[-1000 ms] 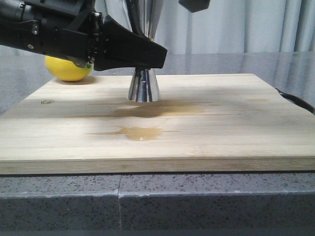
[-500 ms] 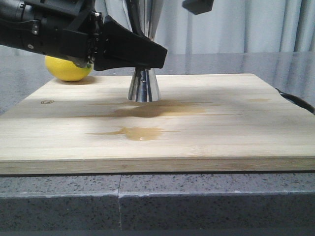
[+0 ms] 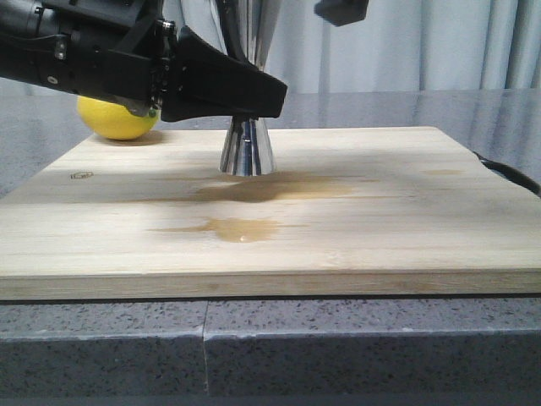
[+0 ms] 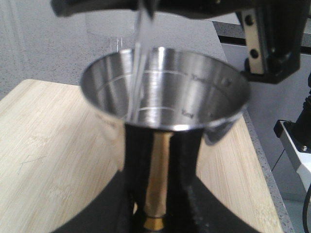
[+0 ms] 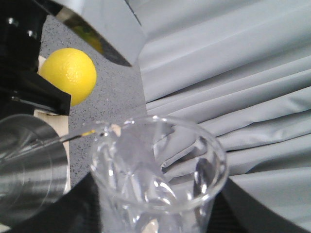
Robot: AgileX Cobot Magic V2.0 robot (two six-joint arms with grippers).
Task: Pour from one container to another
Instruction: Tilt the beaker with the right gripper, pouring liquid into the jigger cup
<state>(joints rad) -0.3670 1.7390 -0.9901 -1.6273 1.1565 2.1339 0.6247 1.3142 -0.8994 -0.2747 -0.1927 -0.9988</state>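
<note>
We hold jigger (image 4: 163, 97) upright just above board (image 3: 338, 245), left gripper (image 3: 245, 93) clamped at its waist. Right gripper (image 5: 155, 213) grips beaker (image 5: 158, 170), tipped above jigger mouth, lip toward it. Stream (image 4: 138, 63) falling inside rim. Lemon (image 3: 117, 118) behind jigger.

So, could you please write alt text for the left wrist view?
A thin clear stream falls into the steel jigger, gripped at its gold-banded waist by the left hand. Beneath lies a wooden board; the beaker shows faintly above.
</note>
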